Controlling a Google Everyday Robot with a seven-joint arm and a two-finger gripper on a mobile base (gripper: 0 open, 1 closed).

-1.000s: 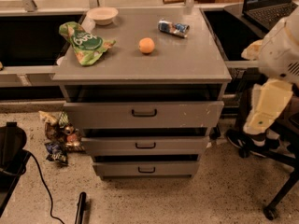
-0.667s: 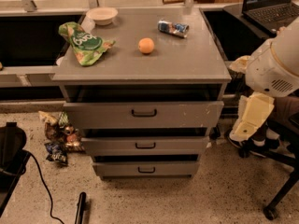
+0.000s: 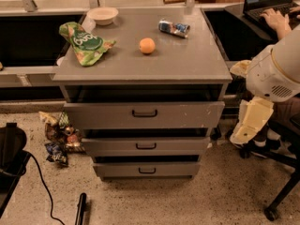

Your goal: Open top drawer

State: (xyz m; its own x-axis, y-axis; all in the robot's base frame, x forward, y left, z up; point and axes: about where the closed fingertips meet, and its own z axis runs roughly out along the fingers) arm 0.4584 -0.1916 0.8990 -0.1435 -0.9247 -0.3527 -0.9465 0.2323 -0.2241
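The top drawer [image 3: 187, 115] is the tallest, widest grey front of the grey cabinet, with a small black bar handle [image 3: 144, 113] at its centre and whitish specks toward its right end. A dark gap shows above the front. Two shorter drawer fronts [image 3: 146, 146] [image 3: 147, 170] sit below it. My arm comes in from the right: a white rounded joint [image 3: 274, 76] and a cream gripper finger hanging down. My gripper [image 3: 238, 137] is just right of the cabinet, level with the top drawer and apart from the handle.
On the cabinet top lie a green snack bag [image 3: 86, 43], an orange [image 3: 147, 46], a can [image 3: 173, 27] and a white bowl [image 3: 102, 15]. Snack packets [image 3: 58, 137] litter the floor at left. A black cable [image 3: 40, 186] runs there. A person's hand [image 3: 276, 20] and a chair base [image 3: 281, 182] are at right.
My arm has swung left and down, from the right edge toward the cabinet's right side. The drawers and the things on top have not moved.
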